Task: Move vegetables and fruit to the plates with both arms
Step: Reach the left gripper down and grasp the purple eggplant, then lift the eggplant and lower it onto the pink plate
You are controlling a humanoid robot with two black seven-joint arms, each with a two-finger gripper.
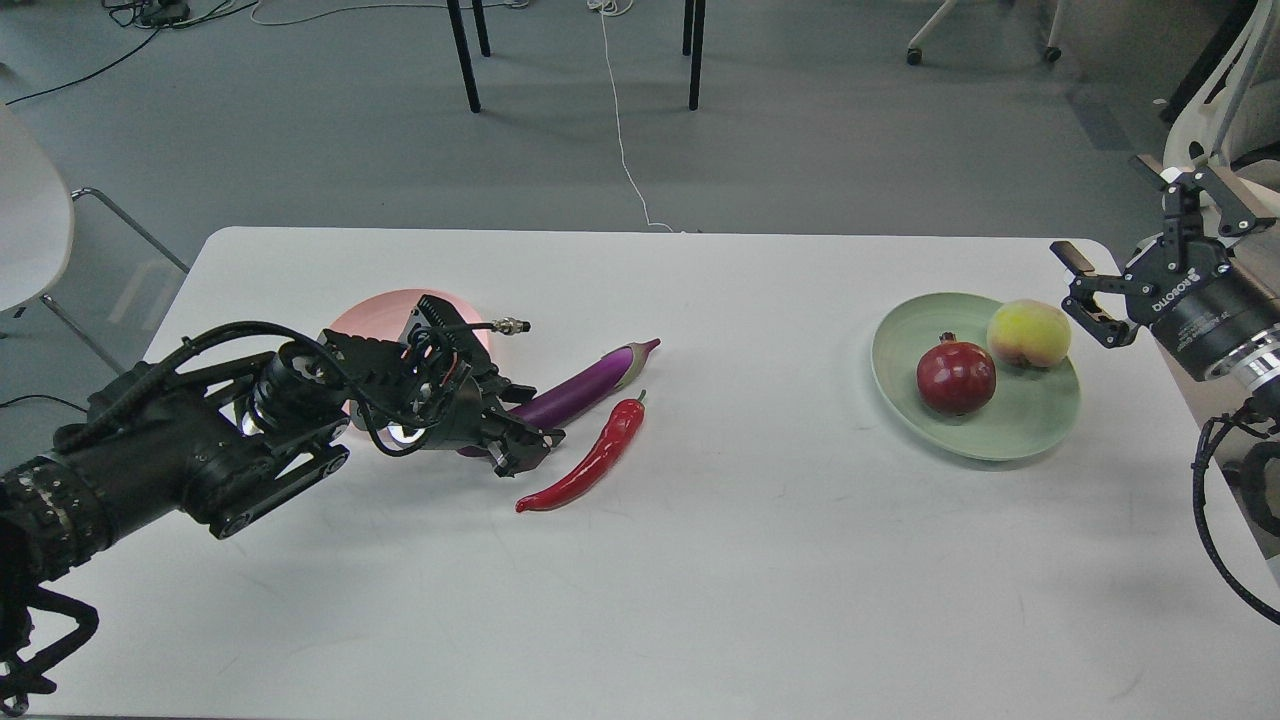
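Observation:
The purple eggplant (585, 385) lies at a slant at centre-left of the white table (700, 560). My left gripper (512, 425) is closed around its blunt lower end, which the fingers hide. The red chili pepper (592, 458) lies just right of the eggplant, apart from the gripper. The pink plate (368, 306) sits behind my left wrist, mostly hidden. The green plate (1030, 422) at the right holds the pomegranate (955, 377) and the peach (1028, 333). My right gripper (1108, 210) is open and empty, raised beside the green plate's right rim.
A white chair (30, 215) stands off the table's left end. Black table legs (465, 55) and a white cable (625, 150) are on the grey floor beyond the far edge. Another white chair (1225, 110) is behind my right arm.

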